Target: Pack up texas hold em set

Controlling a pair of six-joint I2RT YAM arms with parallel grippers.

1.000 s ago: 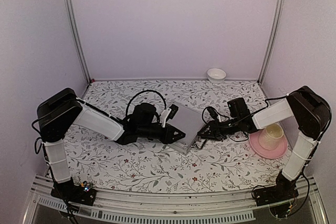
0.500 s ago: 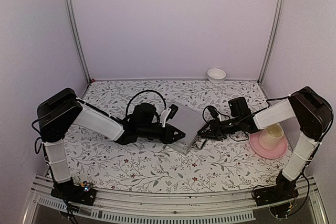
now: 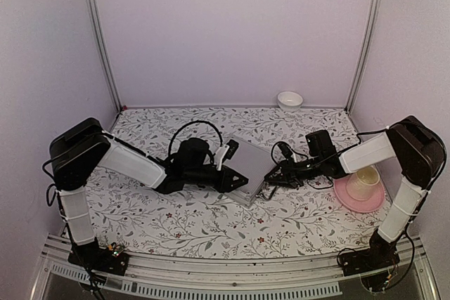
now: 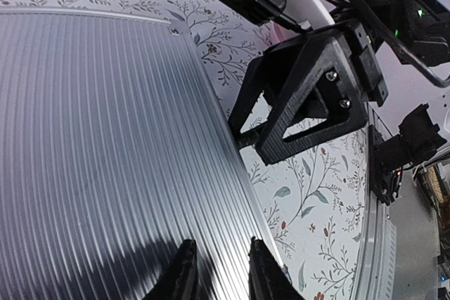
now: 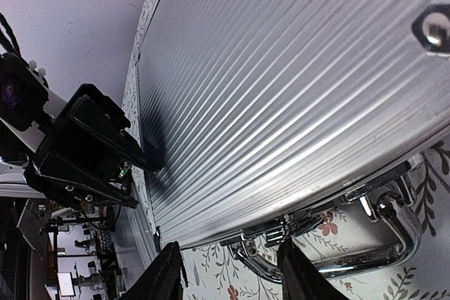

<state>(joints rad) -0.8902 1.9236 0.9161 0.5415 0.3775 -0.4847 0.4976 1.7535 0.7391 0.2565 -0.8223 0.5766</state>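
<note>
The silver ribbed briefcase [image 3: 250,161] lies closed on the floral table; cards, chips and button are hidden. My left gripper [image 3: 240,181] rests on the lid near its left edge. In the left wrist view [image 4: 223,273] its fingers stand a narrow gap apart over the ribbed lid [image 4: 105,138], holding nothing. My right gripper [image 3: 270,180] is at the case's front edge. In the right wrist view [image 5: 232,272] it is open, its fingers either side of a chrome latch [image 5: 281,233], beside the chrome handle [image 5: 383,240], below the lid [image 5: 281,89].
A cream cup [image 3: 364,182] stands on a pink plate [image 3: 351,201] under the right forearm. A small white bowl [image 3: 290,99] sits at the back wall. The two grippers are close together across the case's corner.
The right gripper has shifted very slightly at the case's front edge. The left gripper and the case have not moved.
</note>
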